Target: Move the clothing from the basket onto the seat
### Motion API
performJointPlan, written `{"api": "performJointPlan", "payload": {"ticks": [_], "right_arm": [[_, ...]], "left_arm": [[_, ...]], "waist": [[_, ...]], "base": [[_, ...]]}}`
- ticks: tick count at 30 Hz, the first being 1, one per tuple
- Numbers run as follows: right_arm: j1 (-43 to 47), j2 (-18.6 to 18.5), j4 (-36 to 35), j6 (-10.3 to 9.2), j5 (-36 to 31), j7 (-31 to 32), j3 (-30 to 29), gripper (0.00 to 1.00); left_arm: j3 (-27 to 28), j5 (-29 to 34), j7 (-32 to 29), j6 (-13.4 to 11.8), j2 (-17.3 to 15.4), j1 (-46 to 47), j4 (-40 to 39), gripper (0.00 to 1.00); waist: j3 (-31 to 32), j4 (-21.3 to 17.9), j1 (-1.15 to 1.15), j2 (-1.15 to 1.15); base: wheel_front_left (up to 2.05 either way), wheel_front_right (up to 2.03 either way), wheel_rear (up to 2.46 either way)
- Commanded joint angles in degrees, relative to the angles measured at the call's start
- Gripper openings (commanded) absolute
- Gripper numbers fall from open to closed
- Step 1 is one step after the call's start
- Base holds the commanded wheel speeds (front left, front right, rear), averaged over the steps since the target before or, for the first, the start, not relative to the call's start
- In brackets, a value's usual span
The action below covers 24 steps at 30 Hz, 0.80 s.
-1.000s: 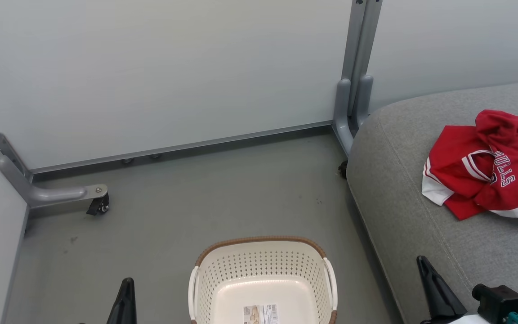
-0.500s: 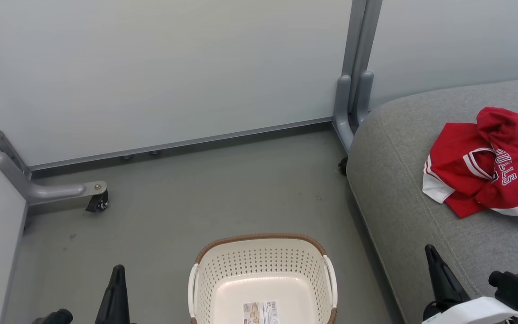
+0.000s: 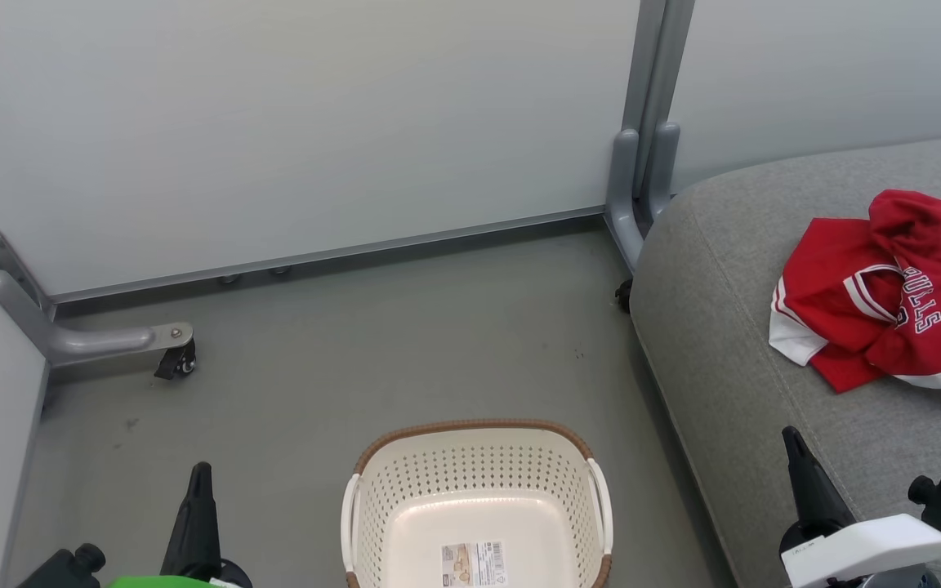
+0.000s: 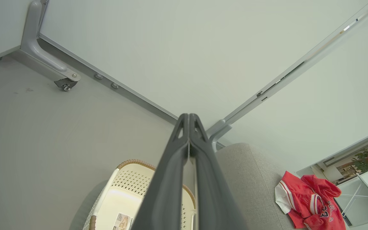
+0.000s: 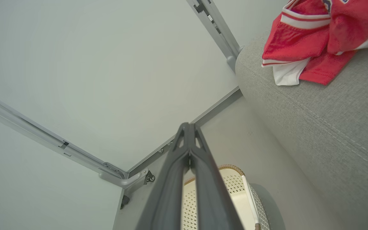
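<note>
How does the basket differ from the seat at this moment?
The basket is cream perforated plastic; the seat is grey fabric. The basket holds just a label, no garment; the seat carries the clothing. The basket is far smaller than the seat. Both have rounded edges.
</note>
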<state>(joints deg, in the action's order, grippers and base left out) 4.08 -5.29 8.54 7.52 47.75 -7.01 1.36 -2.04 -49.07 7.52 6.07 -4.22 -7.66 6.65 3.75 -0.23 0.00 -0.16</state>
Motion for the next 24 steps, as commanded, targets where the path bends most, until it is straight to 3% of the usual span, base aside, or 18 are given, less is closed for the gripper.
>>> {"api": "performJointPlan", "payload": {"ticks": [1,24], "right_arm": [[-1.6,-0.3,-0.4,-0.02,2.0,0.4,-0.4,0.0],[-4.7,0.1,1.6,-0.02,17.4,4.4,-2.3,0.0]], "left_arm": [[0.4,-1.9,-0.4,0.4,-0.5,2.0,-0.3,0.0],[2.2,-17.2,-4.3,0.8,-0.7,6.3,2.2,0.0]], "waist": [[-0.1,0.0,0.0,0.05],[-1.1,0.1,0.0,0.08]], "base": [[0.0,0.0,0.0],[0.0,0.0,0.0]]}}
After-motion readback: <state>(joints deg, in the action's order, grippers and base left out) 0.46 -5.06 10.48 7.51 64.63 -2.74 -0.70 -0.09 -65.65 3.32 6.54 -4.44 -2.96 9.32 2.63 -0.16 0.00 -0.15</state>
